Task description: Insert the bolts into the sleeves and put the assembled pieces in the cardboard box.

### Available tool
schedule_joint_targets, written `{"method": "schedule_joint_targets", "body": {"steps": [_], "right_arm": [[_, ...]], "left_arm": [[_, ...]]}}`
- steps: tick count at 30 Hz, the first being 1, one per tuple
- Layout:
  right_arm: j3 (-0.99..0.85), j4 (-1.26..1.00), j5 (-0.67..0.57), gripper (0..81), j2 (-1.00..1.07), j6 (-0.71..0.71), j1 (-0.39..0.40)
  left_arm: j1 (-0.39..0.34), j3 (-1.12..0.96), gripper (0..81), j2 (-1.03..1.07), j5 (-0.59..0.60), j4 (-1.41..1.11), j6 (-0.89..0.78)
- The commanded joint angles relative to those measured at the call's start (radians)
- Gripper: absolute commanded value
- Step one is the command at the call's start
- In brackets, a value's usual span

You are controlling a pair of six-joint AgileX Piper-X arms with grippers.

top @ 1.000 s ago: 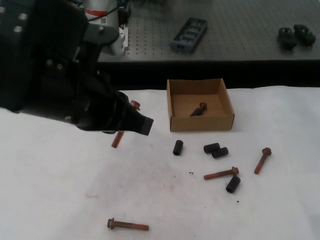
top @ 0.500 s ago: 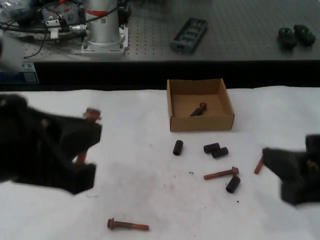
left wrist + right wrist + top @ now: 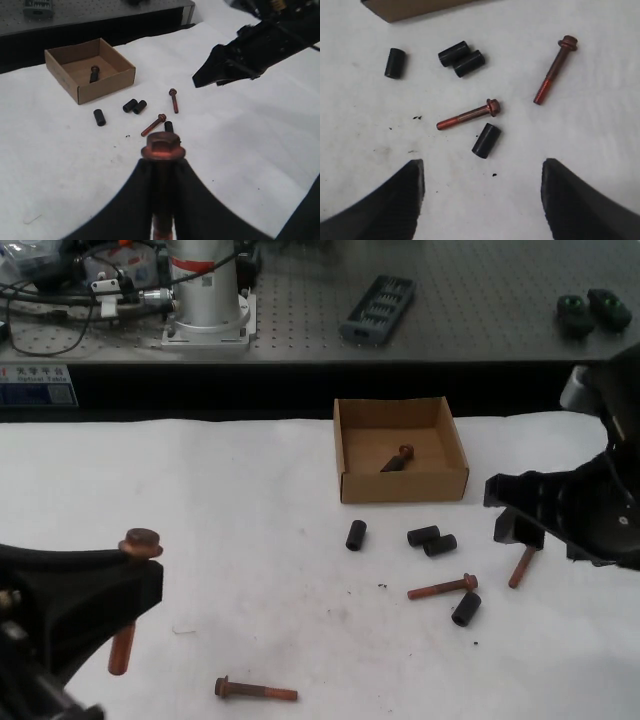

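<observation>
Copper bolt [image 3: 162,150] upright, three bolts [image 3: 441,588], four black sleeves [image 3: 356,535] loose, assembly [image 3: 397,458] in cardboard box [image 3: 403,485]

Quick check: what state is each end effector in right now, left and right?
Left end effector: closed on a bolt, head up.
Right end effector: open, holding nothing.

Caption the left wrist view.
Left gripper holds a copper bolt upright; loose sleeves and the cardboard box lie beyond.

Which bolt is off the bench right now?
The bolt clamped head-up in the left gripper; the three loose bolts lie flat on the white sheet.
</observation>
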Motion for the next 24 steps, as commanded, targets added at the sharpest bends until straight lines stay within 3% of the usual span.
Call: {"method": "schedule_joint_targets", "body": {"steps": [1,11,24], "right_arm": [[-0.016,-0.050,-0.035,49.2,0.055,0.089,-0.038],[-0.020,-0.092,-0.082,47.1,0.228,0.176,-0.067],[-0.169,-0.028,-0.118,44.2,0.377,0.193,-0.050]], "left_arm": [[-0.017,0.003,0.6,-0.036,-0.003,-0.006,-0.008],[-0.026,0.003,0.6,-0.051,-0.003,0.000,-0.008],[-0.026,0.003,0.6,-0.050,0.020,0.002,0.000]]}}
